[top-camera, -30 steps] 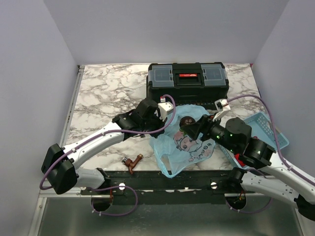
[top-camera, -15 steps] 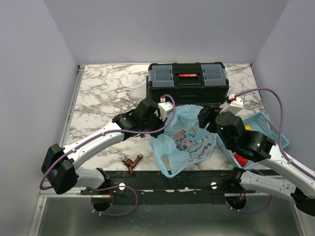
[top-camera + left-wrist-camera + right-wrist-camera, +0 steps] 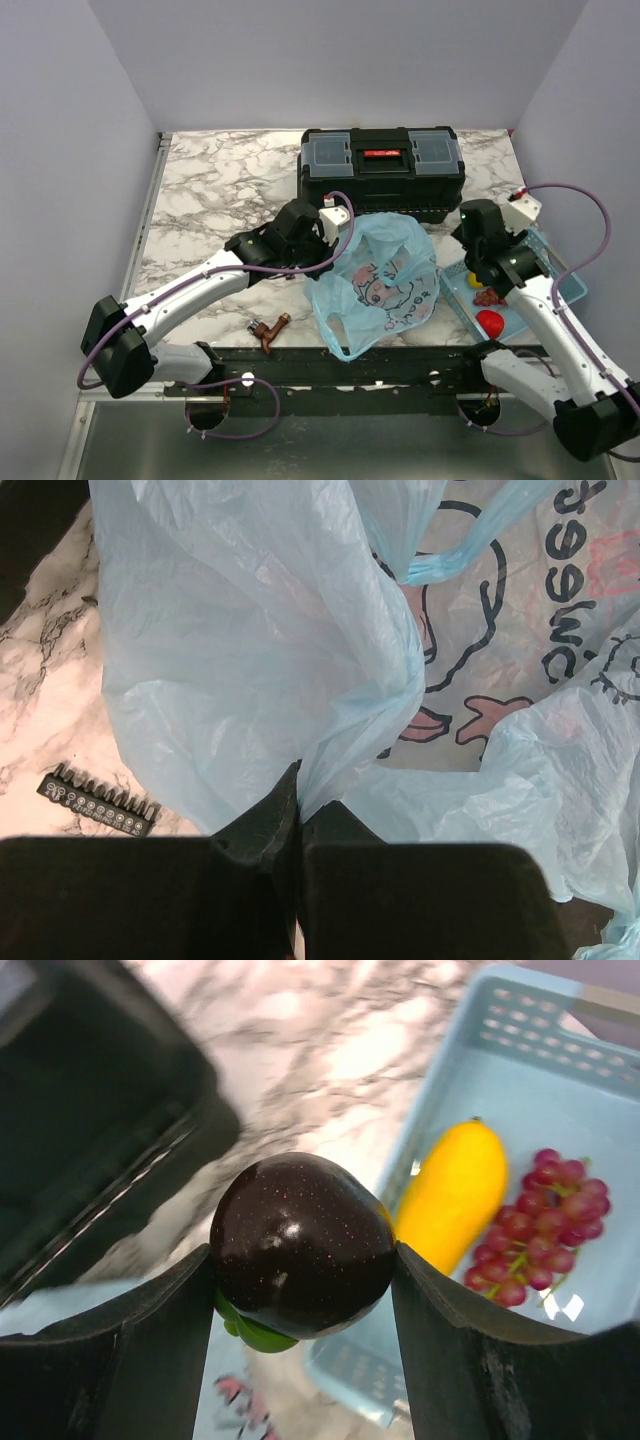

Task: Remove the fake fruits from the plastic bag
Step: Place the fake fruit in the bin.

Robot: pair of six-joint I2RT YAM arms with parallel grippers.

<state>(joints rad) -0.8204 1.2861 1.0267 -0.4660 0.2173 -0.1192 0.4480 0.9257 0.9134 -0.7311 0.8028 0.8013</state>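
Note:
The light-blue plastic bag [image 3: 380, 275] with pink cartoon prints lies at the table's near middle; it fills the left wrist view [image 3: 300, 660]. My left gripper [image 3: 335, 250] is shut on a pinch of the bag's film [image 3: 298, 792] at its left edge. My right gripper [image 3: 478, 235] is shut on the dark round fruit [image 3: 302, 1245], which has a green leaf under it, and holds it above the far left corner of the blue basket [image 3: 500, 1090]. The yellow oval fruit [image 3: 452, 1192] and the grapes [image 3: 545, 1222] lie in the basket.
A black toolbox [image 3: 381, 170] stands behind the bag. A glossy red round fruit [image 3: 490, 322] lies in the basket [image 3: 575, 290] at the right. A brown tap-like piece [image 3: 268, 329] lies near the front edge. A black bit strip [image 3: 98, 802] lies on the marble.
My right gripper has lifted the dark fruit out of the bag and swung it right, over the basket. The left gripper has kept its hold on the bag.

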